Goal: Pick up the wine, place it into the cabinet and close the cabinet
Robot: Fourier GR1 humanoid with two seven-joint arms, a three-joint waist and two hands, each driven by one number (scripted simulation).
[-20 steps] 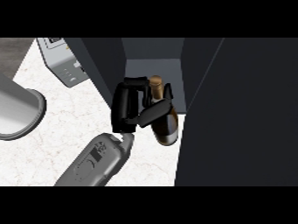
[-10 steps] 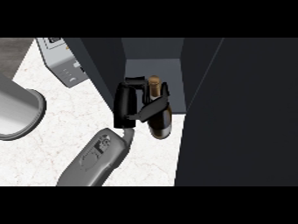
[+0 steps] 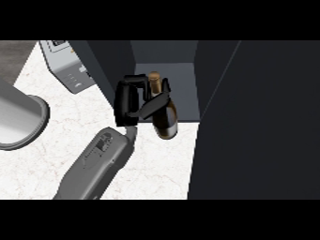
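Wine bottle sits just above the middle of the frame, at the mouth of the open cabinet, neck toward the top edge. The left hand grasps it from the left, with fingers curled over the neck and thumb across the body. The forearm slants in over the white counter. At the left are a grey cylinder and a grey box.
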